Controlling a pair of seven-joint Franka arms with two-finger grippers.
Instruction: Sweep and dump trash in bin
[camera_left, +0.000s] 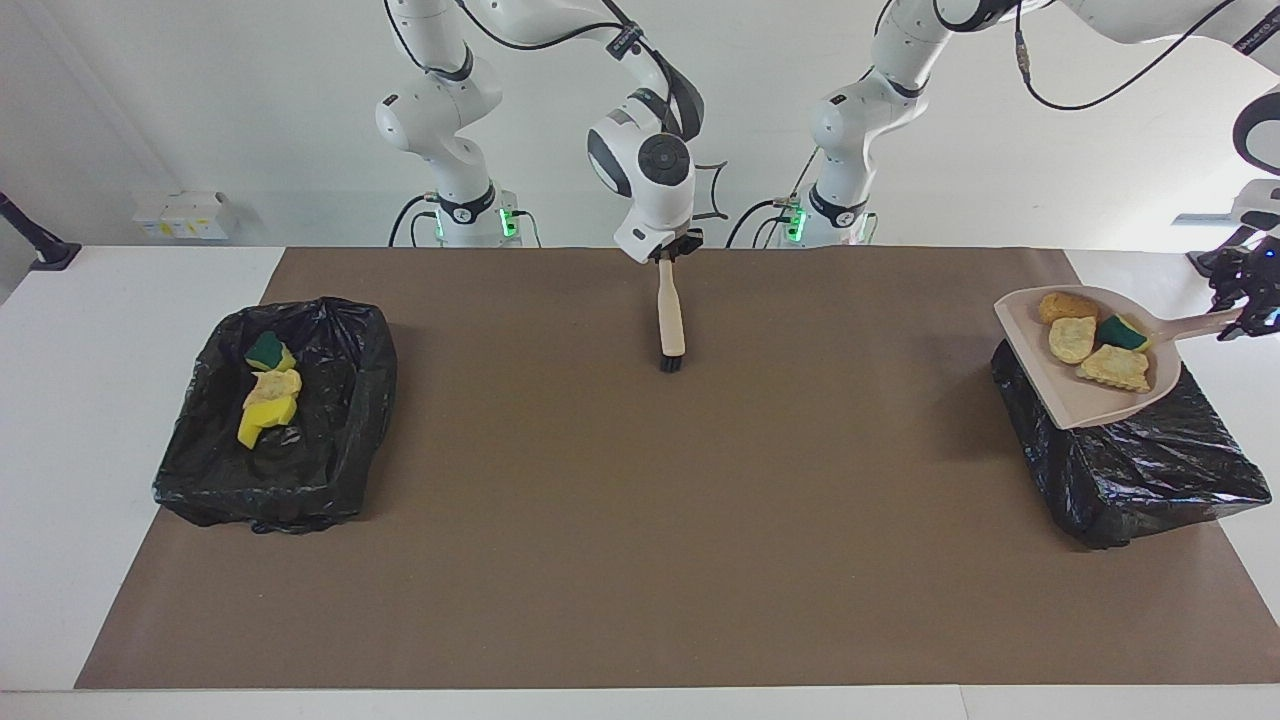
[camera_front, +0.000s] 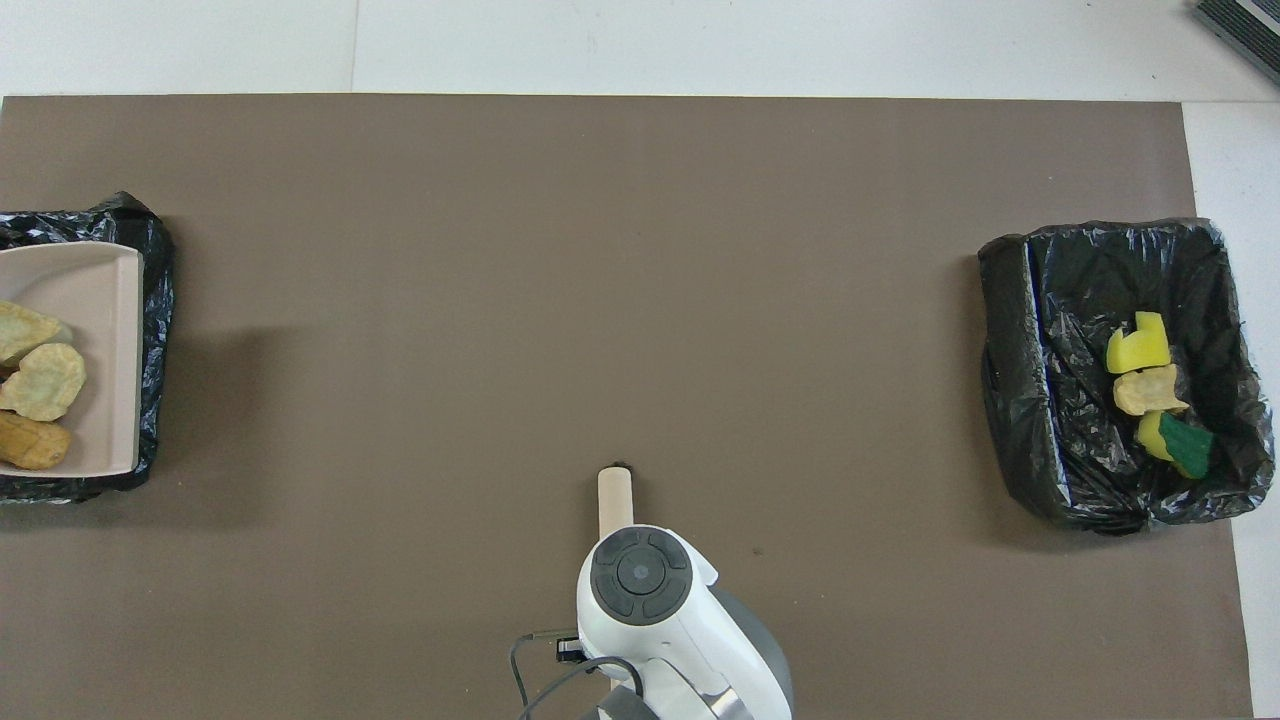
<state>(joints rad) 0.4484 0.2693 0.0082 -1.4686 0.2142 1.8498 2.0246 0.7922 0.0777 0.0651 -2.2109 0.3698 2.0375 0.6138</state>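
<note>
The beige dustpan (camera_left: 1045, 375) (camera_front: 100, 300) hangs level over the black bin (camera_left: 1150, 470) (camera_front: 152, 250) at the left arm's end of the table. My left gripper (camera_left: 1243, 312) is shut on its handle and is out of the overhead view. In the pan lie pieces of trash: an orange-brown lump (camera_left: 1066, 306) (camera_front: 32, 442), two pale chunks (camera_left: 1072, 340) (camera_front: 42, 382) and a green-topped wedge (camera_left: 1124, 332). My right gripper (camera_left: 668, 255) is shut on the beige brush (camera_left: 670, 318) (camera_front: 614, 495), which hangs bristles down over the mat near the robots.
A second black bin (camera_left: 330, 440) (camera_front: 1010, 380) stands at the right arm's end of the table and holds three scraps (camera_left: 270, 385) (camera_front: 1145, 390). The brown mat (camera_left: 640, 520) covers the table between the two bins.
</note>
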